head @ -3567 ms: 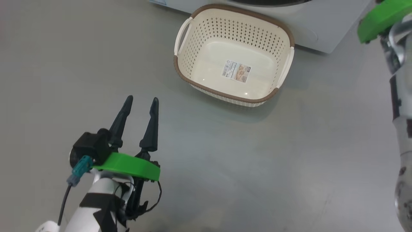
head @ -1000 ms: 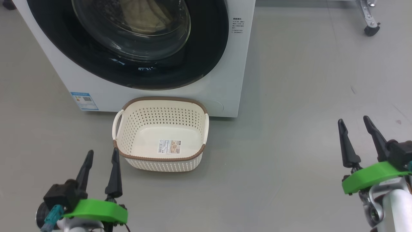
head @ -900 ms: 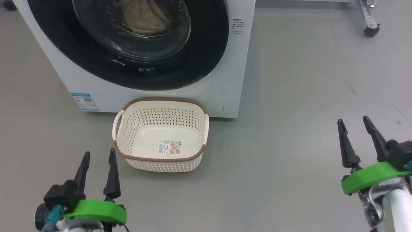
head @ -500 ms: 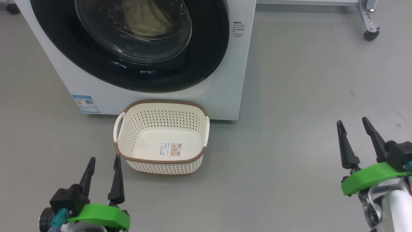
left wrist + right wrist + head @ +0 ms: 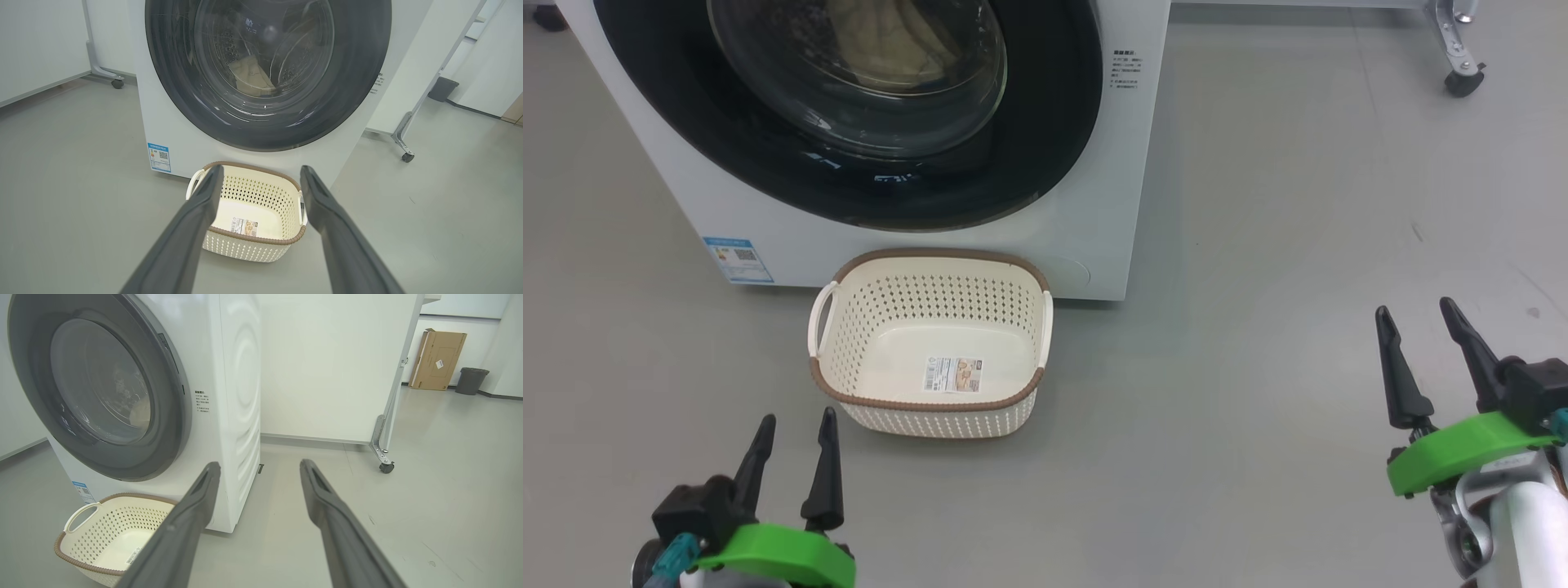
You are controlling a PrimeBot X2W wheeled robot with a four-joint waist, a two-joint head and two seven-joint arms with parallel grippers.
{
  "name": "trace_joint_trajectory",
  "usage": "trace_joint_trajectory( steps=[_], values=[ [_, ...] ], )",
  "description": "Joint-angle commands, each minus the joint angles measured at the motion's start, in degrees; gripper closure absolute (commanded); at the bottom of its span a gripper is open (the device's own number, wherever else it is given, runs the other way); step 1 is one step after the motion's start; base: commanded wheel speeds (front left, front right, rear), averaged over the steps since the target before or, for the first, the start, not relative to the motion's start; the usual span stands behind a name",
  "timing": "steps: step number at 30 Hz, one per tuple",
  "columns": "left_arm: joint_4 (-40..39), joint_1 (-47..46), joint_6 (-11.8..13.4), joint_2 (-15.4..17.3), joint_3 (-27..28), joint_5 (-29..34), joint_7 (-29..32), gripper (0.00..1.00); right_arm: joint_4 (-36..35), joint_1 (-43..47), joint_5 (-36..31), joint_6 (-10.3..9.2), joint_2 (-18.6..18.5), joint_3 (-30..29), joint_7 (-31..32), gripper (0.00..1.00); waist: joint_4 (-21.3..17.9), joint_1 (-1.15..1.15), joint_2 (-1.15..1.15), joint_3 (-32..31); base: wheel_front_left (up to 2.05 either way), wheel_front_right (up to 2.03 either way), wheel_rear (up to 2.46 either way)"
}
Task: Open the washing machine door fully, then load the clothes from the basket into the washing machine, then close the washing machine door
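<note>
Head view, machine: one washing machine (image 5: 1111,204) stands on the grey floor (image 5: 1258,425), with one blue label (image 5: 737,258) low on its front.
Head view, door: one door (image 5: 1054,122), shut against the front. Cream clothes (image 5: 890,41) lie behind its glass, inside the drum; the number of pieces cannot be told.
Head view, basket: one basket (image 5: 931,255) on the floor just beside the machine's front, with one label on its bottom.
Head view, left gripper: the left gripper (image 5: 798,415) is at lower left with its two fingers spread, gripping nothing, near the basket but apart from it.
Head view, right gripper: the right gripper (image 5: 1413,306) is at lower right with its two fingers spread, gripping nothing, well apart from the basket.
Left wrist view, added detail: the perforated steel drum wall behind the glass, and the basket framed between the two spread fingers. One caster (image 5: 117,83) is at left and one at right.
Right wrist view, added detail: the machine's ribbed side panel, and the door's edge lying flush on the front. At the far wall stand one cardboard box (image 5: 437,359) and one bin (image 5: 472,380) — side by side. The basket sits at lower left.
</note>
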Motion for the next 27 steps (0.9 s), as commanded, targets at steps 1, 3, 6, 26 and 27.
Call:
trace_joint_trajectory(
  steps=[1, 3, 6, 26, 27],
  values=[
    [-1.7, -2.4, 0.0, 1.6, 1.8, -0.5, -0.6, 0.00, -1.6, -1.0, -0.6, -0.22, -0.2, 1.3, -0.3, 0.00, 0.0, 0.00, 0.00, 0.2, 0.00, 0.00, 0.00],
    [-1.9, -2.6, 0.0, 1.9, 1.6, -0.8, -0.6, 0.00, -1.6, -1.1, -0.8, -0.22, -0.2, 1.3, -0.3, 0.00, 0.0, 0.00, 0.00, 0.3, 0.00, 0.00, 0.00],
    [-2.0, -2.6, 0.0, 2.2, 1.8, -1.4, -0.6, 0.00, -1.5, -1.2, -0.8, -0.22, -0.2, 1.3, -0.3, 0.00, 0.0, 0.00, 0.00, 0.5, 0.00, 0.00, 0.00],
    [2.0, 1.0, 0.0, 0.3, -0.8, -8.6, 1.3, 1.00, 3.7, 0.7, 4.6, -0.01, 0.6, -0.3, 1.8, 1.00, -0.2, 0.01, 0.00, 0.6, 0.00, 0.00, 0.00],
    [1.9, 1.0, 0.0, 0.3, -0.7, -9.1, 1.5, 1.00, 3.6, 0.7, 5.4, -0.01, 0.6, -0.3, 2.0, 1.00, -0.2, 0.01, 0.00, 0.5, 0.00, 0.00, 0.00]
  ],
)
